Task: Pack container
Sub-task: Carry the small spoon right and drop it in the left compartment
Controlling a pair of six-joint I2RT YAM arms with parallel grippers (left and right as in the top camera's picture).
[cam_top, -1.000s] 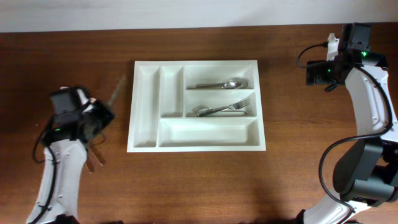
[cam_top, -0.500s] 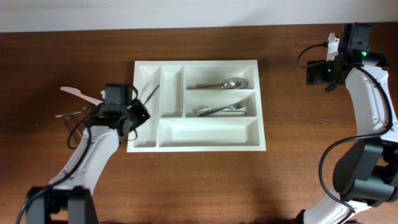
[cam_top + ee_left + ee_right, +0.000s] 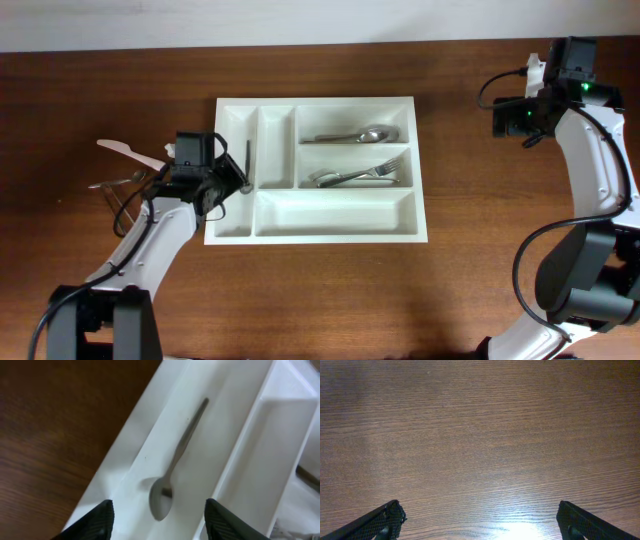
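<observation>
Hovering over the left end of the white cutlery tray (image 3: 330, 212), the left gripper (image 3: 159, 527) has its two dark fingertips spread apart and clamped on nothing. Between them, seen from the left wrist, a metal teaspoon (image 3: 175, 467) sits in the tray's outermost narrow compartment, bowl toward the gripper and handle pointing away toward the tray's far end. Neither fingertip touches it. It slants a little across the compartment; whether it lies fully flat on the floor cannot be told.

From overhead, the tray sits on the brown wooden table (image 3: 100, 280), its two narrow compartments at the left and its three long ones stacked to their right. A larger spoon (image 3: 362, 135) lies in the long compartment at the tray's far side, bowl toward the tray's right end. Several forks (image 3: 362, 176) lie together in the middle long compartment, tines toward the right end too.

Left of the tray, beyond the left arm, a pale flat utensil (image 3: 128, 150) and a thin metal utensil (image 3: 112, 184) lie on the wood, both partly hidden by the arm and its cables.

Well to the right of the tray, near its far corner, the right gripper (image 3: 480, 520) is held above bare wood, fingers wide apart and holding nothing.
</observation>
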